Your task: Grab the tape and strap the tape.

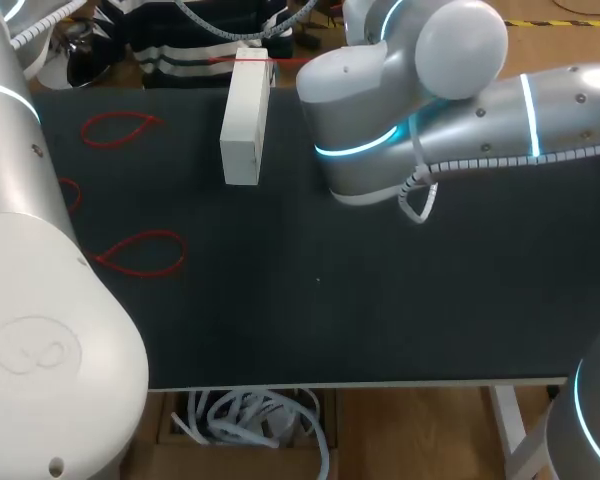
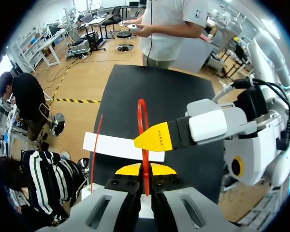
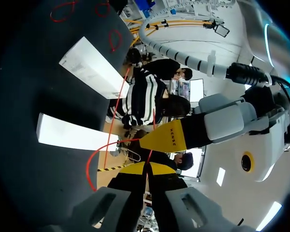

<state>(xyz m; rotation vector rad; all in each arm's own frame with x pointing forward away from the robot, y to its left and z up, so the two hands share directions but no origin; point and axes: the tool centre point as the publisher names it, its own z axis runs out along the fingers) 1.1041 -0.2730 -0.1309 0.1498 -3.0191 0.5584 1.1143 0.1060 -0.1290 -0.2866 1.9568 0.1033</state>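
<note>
Red strap (image 2: 140,118) is up off the worktop (image 1: 380,300), and as far as we can tell both pincers have hold of it. In our left wrist view the left pincer (image 2: 145,170) is clenched on it. The yellow tips are together, and the strap comes out between them and rises into a narrow upright loop. One yellow finger (image 2: 157,137) of the right pincer (image 3: 146,168) comes in from the side and crosses the strap just ahead of the left tips. A white slab (image 2: 111,144) lies flat on the dark worktop under all that.

The right wrist view gives us the same thing from the other side. The right pincer is closed on the red strap, which runs out from between its tips thin and nearly straight. The left pincer's yellow finger sits just ahead of it.

In the head view we can't see either pincer, since the big joint of the right arm (image 1: 380,110) covers that spot near the far edge. The left arm (image 1: 40,330) fills the near left corner. A white box (image 1: 245,125) lies lengthwise by the far edge. Three loose red loops (image 1: 120,128) (image 1: 142,252) (image 1: 70,192) lie on the worktop to its left, apart from the box.
</note>
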